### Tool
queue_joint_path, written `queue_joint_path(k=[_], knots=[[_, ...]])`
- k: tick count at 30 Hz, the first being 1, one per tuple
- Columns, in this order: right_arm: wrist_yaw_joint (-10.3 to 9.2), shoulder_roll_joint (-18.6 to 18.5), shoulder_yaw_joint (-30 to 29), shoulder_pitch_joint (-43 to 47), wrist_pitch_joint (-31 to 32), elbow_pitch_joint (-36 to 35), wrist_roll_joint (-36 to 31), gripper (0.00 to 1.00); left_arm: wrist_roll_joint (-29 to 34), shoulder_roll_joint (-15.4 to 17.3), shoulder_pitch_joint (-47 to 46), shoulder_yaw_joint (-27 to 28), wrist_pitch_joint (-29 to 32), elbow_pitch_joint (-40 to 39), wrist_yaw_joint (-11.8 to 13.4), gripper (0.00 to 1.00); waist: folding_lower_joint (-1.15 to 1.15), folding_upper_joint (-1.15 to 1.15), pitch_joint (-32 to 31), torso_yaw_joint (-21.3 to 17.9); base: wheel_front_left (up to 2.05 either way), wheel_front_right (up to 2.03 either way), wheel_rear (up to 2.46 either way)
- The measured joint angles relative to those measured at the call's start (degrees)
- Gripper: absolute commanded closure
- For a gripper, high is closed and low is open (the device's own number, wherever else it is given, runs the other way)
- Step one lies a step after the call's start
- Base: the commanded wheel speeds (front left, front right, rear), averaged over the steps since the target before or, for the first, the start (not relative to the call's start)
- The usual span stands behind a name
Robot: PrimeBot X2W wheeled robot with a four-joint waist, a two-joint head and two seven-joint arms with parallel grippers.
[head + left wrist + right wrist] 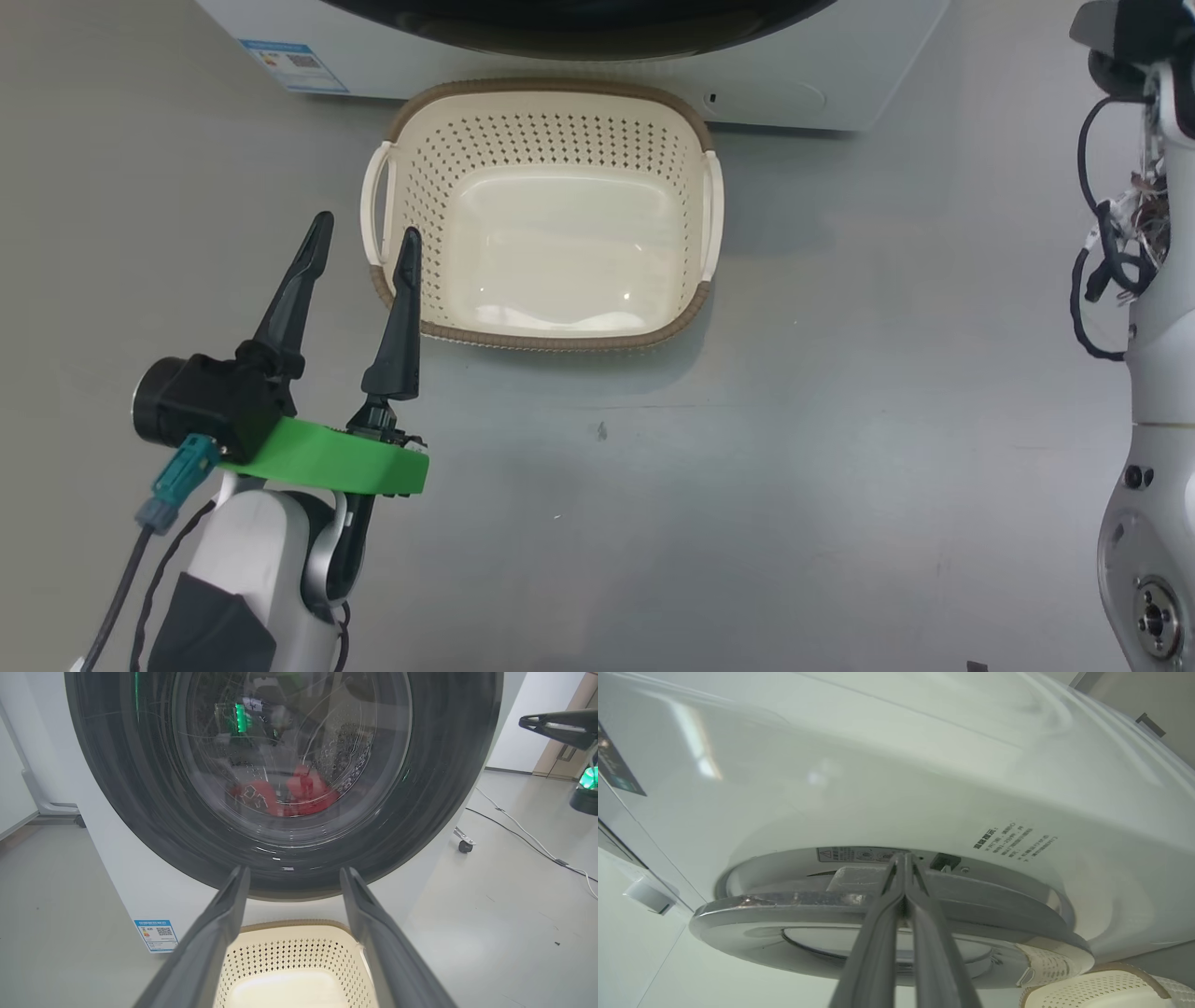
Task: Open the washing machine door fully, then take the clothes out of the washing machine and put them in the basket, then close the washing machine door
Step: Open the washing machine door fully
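Observation:
The washing machine (140, 896) stands ahead with its black-rimmed round door (140, 788) facing me. Red clothes (299, 795) show through the glass, low in the drum. The cream basket (551, 93) sits on the floor right below the door, with nothing in it. My left gripper (366, 227) hovers open near the basket's left handle, its fingers (219, 933) spread and holding nothing. My right gripper (904, 858) is shut, its tips just short of the gap between the door's edge (784, 903) and the machine's front (924, 765). It enters the left wrist view from the right as my right gripper (525, 721).
A blue label (294, 65) marks the machine's lower left corner. My right arm's pale body (1158, 392) with loose cables rises along the right edge. A cable (528, 835) runs over the grey floor at the right, near a caster wheel (464, 847).

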Motion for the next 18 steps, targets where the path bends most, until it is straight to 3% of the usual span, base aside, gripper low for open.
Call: queue_joint_path(k=[7, 18], knots=[[-1.47, -1.5, 0.8, -5.4, 3.0, 2.8, 0.4, 1.0, 0.0, -0.2, -1.4, -1.2, 0.0, 0.4, -0.2, 0.0, 0.0, 0.0, 2.1, 2.5, 0.0, 0.0, 0.0], [-1.98, -3.0, 1.9, -11.7, 6.2, 6.5, 0.5, 1.0, 0.0, -0.4, -2.7, -1.4, 0.0, 1.1, -0.5, 0.0, 0.0, 0.0, 4.3, 5.1, 0.0, 0.0, 0.0]])
